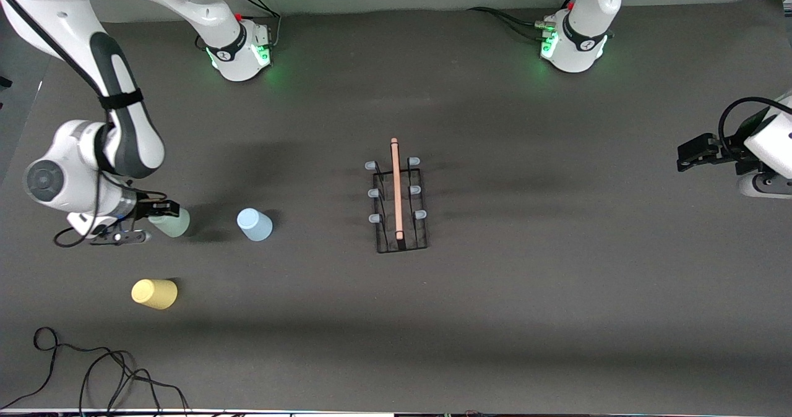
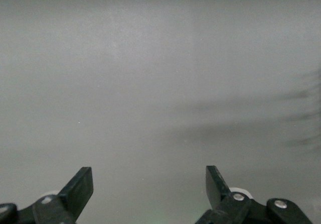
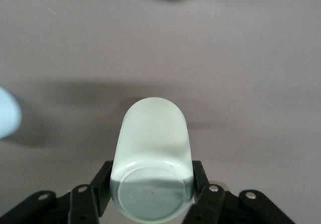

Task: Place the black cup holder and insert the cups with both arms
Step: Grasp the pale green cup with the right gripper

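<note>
The black cup holder (image 1: 400,202), with its wooden rod handle and grey-tipped pegs, stands mid-table. My right gripper (image 1: 159,218) is shut on the pale green cup (image 1: 171,223), low over the table at the right arm's end. In the right wrist view the cup (image 3: 153,143) sits between the gripper's (image 3: 150,180) fingers, its base toward the camera. The light blue cup (image 1: 254,224) stands upside down beside it, toward the holder. The yellow cup (image 1: 154,294) stands upside down nearer the front camera. My left gripper (image 1: 684,155) waits open and empty at the left arm's end (image 2: 149,183).
Black cables (image 1: 93,374) lie at the table's near corner on the right arm's end. The two green-lit arm bases (image 1: 242,52) (image 1: 572,46) stand along the table's top edge. Bare dark mat surrounds the holder.
</note>
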You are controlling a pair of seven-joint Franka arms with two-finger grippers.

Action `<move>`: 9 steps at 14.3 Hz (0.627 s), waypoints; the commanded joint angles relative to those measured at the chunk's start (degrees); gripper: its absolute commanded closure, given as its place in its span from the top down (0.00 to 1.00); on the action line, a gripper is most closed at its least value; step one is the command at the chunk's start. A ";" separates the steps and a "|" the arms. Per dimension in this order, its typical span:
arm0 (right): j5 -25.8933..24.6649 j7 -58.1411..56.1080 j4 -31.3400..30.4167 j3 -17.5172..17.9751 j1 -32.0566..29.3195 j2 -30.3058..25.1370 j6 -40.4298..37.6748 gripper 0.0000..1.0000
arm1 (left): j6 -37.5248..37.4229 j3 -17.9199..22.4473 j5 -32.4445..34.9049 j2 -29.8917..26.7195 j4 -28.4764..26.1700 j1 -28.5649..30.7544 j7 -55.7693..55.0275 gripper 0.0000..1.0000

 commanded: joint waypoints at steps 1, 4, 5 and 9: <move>-0.04 1.10 9.47 -0.25 2.32 -2.36 -11.67 0.17 | -0.53 0.19 0.27 0.09 0.83 0.14 0.66 1.00; -0.04 7.92 18.53 -0.25 8.45 -2.37 -22.13 0.17 | -0.01 0.19 0.18 0.09 1.10 0.40 0.66 1.00; -0.04 11.35 21.17 -0.08 10.92 -2.10 -24.77 0.17 | 0.08 0.28 0.18 0.09 1.36 0.49 0.66 1.00; 1.18 26.28 25.06 -0.08 21.72 -1.49 -28.32 0.17 | 0.17 0.28 0.18 0.09 1.36 0.40 0.66 1.00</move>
